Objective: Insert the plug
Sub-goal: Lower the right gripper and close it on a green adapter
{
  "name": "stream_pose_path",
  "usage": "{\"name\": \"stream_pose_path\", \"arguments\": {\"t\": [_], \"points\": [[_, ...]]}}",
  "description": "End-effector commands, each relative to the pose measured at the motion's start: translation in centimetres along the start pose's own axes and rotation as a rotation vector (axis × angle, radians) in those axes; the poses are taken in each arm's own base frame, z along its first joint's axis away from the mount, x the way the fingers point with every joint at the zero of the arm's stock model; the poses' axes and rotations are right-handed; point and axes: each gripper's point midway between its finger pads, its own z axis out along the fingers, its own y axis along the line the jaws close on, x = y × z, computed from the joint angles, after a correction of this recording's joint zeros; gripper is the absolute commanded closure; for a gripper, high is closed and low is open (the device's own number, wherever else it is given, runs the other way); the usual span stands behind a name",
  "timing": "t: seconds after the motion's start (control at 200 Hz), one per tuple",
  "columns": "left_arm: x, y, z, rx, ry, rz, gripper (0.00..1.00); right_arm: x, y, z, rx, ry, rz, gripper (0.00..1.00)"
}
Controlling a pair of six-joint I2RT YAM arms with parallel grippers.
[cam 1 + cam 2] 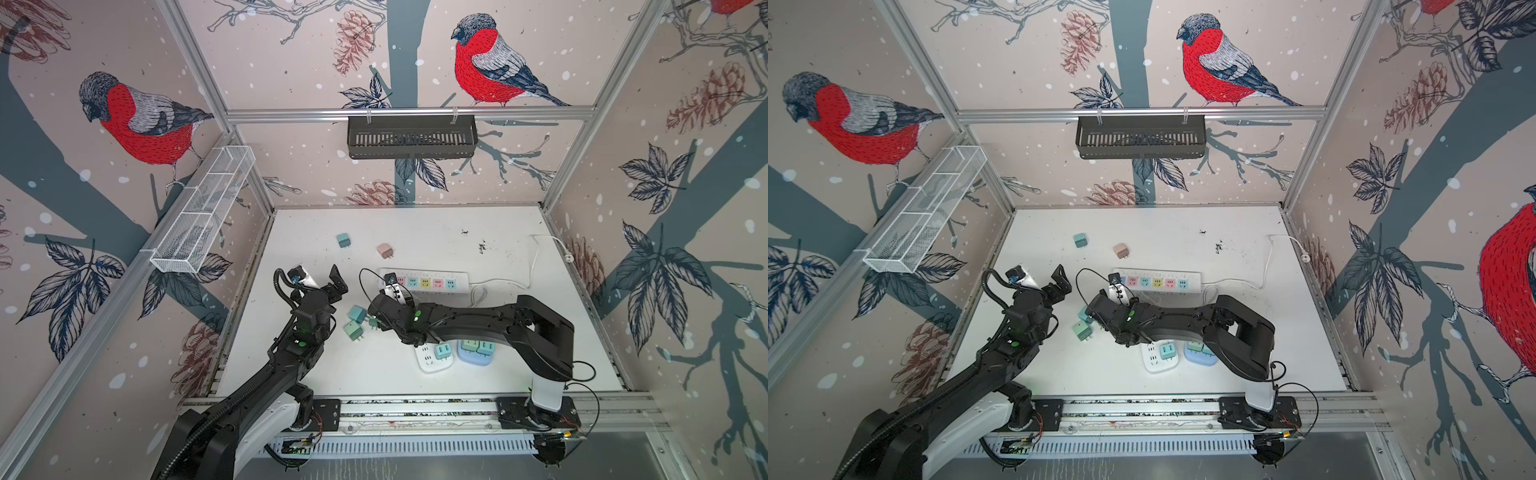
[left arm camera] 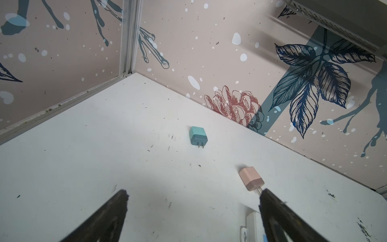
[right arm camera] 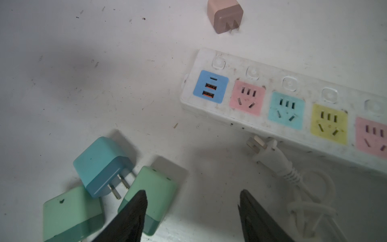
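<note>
A white power strip [image 1: 424,283] [image 3: 293,104] with coloured sockets lies mid-table, all its sockets in view bare. Loose plugs lie left of it: a blue one [image 3: 102,165] [image 1: 357,313] and two green ones [image 3: 157,188] [image 3: 71,213]. In the right wrist view my right gripper [image 3: 191,201] is open just above the table. One finger [image 3: 134,213] overlaps the nearer green plug and nothing sits between the jaws. My left gripper [image 1: 338,283] [image 2: 193,194] hangs wide open and empty, left of the strip's end.
A teal plug [image 1: 343,240] [image 2: 198,136] and a pink plug [image 1: 385,249] [image 2: 251,178] lie behind the strip. A white corded plug [image 3: 266,150] rests against the strip's near side. At the front, a white socket block [image 1: 428,362] and a blue one [image 1: 473,356] hold plugs.
</note>
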Motion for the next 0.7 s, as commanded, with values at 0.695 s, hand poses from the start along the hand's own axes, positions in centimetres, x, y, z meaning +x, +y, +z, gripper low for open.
{"name": "stream_pose_path", "arguments": {"t": [0.695], "points": [[-0.3,-1.1,0.3,0.038,0.005,-0.014,0.03,2.6,3.1,3.7,-0.054,0.107,-0.016,0.31]]}}
